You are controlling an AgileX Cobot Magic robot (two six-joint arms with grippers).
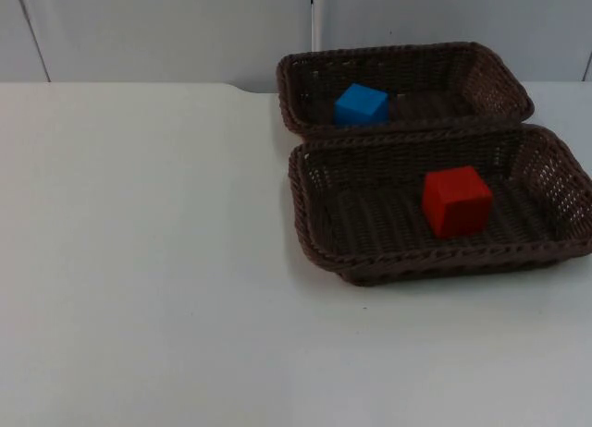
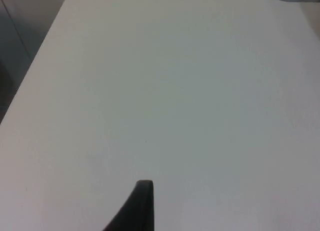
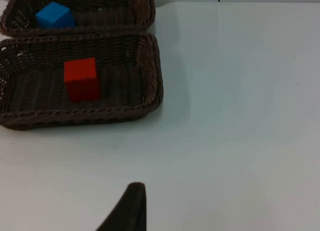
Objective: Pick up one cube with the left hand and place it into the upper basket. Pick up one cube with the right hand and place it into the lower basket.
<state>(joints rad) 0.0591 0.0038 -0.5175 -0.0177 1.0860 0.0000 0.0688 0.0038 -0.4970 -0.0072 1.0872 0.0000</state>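
Top view: we log blue cube (image 1: 361, 104) in upper basket (image 1: 499, 80), red cube (image 1: 456, 201) in lower basket (image 1: 314, 233); both grippers are empty, though whether either is open or closed cannot be told; a needless regrasp risks undoing placement.

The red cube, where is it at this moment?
In the top view the red cube lies inside the lower basket, right of centre, just in front of the upper basket with the blue cube.

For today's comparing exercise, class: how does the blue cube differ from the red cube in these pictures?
The blue cube lies in the upper basket, next to the wall; the red cube lies in the lower basket, nearer the table's front. The blue cube sits toward its basket's left end, while the red cube sits near its basket's middle. Both are plain solid-coloured blocks resting on woven brown basket floors, free of any gripper.
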